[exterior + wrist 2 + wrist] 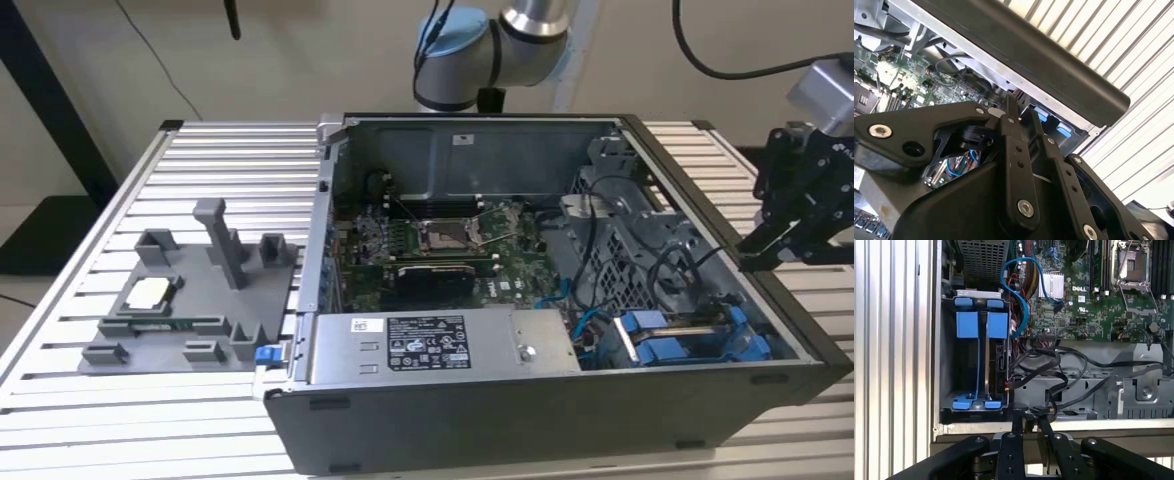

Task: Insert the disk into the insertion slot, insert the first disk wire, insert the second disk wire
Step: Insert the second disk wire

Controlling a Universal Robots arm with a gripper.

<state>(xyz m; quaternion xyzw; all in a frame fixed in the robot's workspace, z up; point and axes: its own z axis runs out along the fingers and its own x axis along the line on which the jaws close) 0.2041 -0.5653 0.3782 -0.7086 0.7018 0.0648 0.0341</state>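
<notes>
**Seemingly at the wiring stage**

Just outside the computer case (pixel 534 430), by the tabletop (pixel 214 160) edge on the exterior view's right, the tool (pixel 763 250) is set narrow, with nothing gripped. Beyond its tips the disk (pixel 999 360) is seen standing in the insertion slot (pixel 948 365), apparently seated, so the first wire step is judged to be in hand. A blue wire (pixel 1027 312) is looped near it. Whether any wire is plugged cannot be told. A fine pinch and square alignment would be called for. A grey fixture (pixel 174 320) sits toward the tabletop's opposite edge, and a pale wall (pixel 307 50) is seen behind.
</notes>
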